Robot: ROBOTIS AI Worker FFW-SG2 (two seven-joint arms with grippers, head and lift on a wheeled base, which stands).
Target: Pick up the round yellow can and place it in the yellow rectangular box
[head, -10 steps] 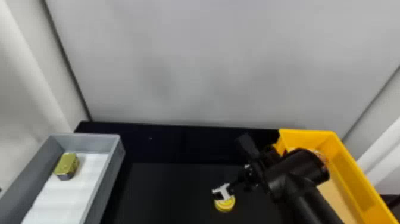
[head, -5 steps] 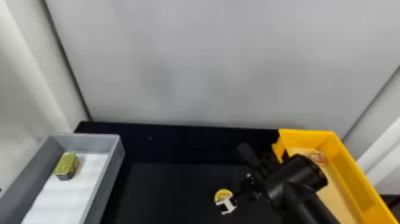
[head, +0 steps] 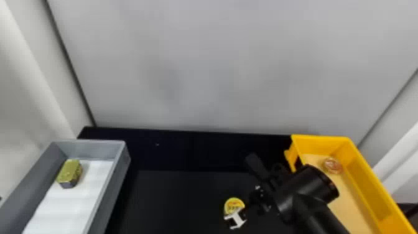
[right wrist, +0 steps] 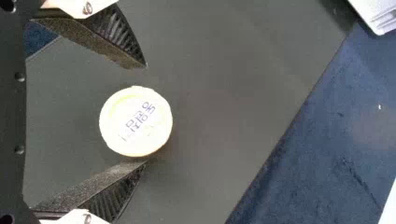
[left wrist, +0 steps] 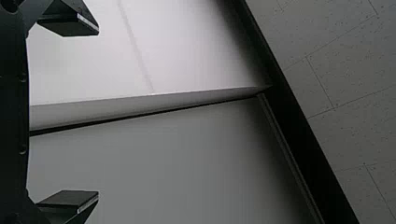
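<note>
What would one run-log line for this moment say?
right tool: open, fingers either side of round yellow can | can: on dark table, ungripped | yellow box: without this can | left tool: open

Soft Light Above, Glare on the Can

Diffuse light spreads over the pale back wall [head: 202, 62] in the head view, leaving faint grey smudges of shadow, while the black counter [head: 180, 199] sinks into gloom and small details blur. In the left wrist view, a white panel [left wrist: 154, 42] glows, shading off toward a black strip [left wrist: 299, 126] and dim ceiling tiles [left wrist: 345, 60]. The right wrist view has glare bleaching the round yellow can [right wrist: 159, 135] nearly white, a faint shadow beside it.
</note>
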